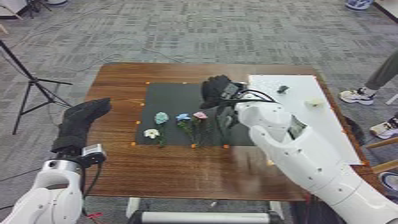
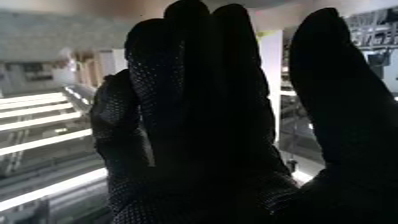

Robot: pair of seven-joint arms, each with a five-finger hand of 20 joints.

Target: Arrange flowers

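Observation:
In the head view my right hand (image 1: 215,91) is over the upper right part of the black mat (image 1: 169,95), open. Four artificial flowers lie on the mat's lower half: a pale green one (image 1: 161,117), a blue one (image 1: 183,117), a pink one (image 1: 200,115) and a white one (image 1: 151,133), their stems pointing toward the robot. In the right wrist view my right hand (image 2: 213,120) has straight fingers, with the thumb apart. My left hand (image 1: 84,112) is bent at the knuckles and partly open at the table's left edge.
On the white board (image 1: 333,125) at the right lie a small dark green thing (image 1: 282,89) and a cream-coloured thing (image 1: 314,102). My right forearm crosses the board. A black tripod (image 1: 32,80) stands left of the brown table (image 1: 169,172).

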